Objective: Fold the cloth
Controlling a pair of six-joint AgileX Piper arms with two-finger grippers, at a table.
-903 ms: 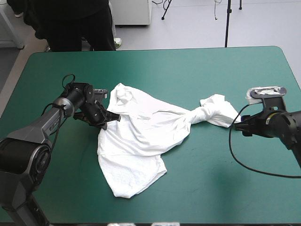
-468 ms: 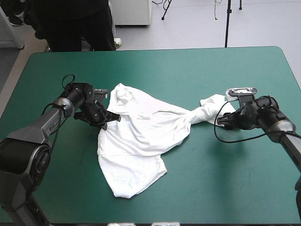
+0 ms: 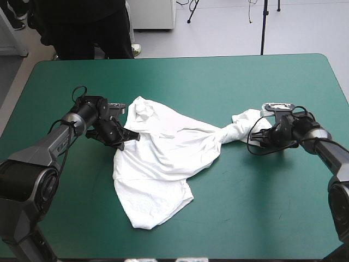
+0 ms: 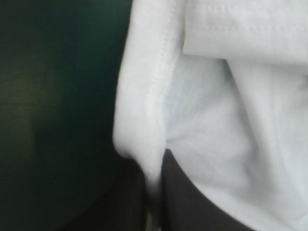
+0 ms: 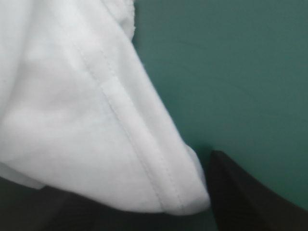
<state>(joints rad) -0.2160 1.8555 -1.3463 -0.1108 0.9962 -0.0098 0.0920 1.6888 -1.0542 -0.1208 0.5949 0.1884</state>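
White and crumpled, the T-shirt [image 3: 161, 158] lies across the middle of the teal-green table cover [image 3: 229, 82], with one twisted end reaching toward the right. We see the left gripper [image 3: 126, 141] pinched tight on a stitched hem at the shirt's left edge. The right gripper [image 3: 260, 140] holds its black fingers [image 5: 240, 192] apart, a hemmed corner lying between them.

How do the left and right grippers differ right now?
The left gripper is shut on the T-shirt hem; the right gripper is open, a hem lying loose between its fingers. The left one sits at the shirt's left edge, the right one at its twisted right end. Both are low over the table.
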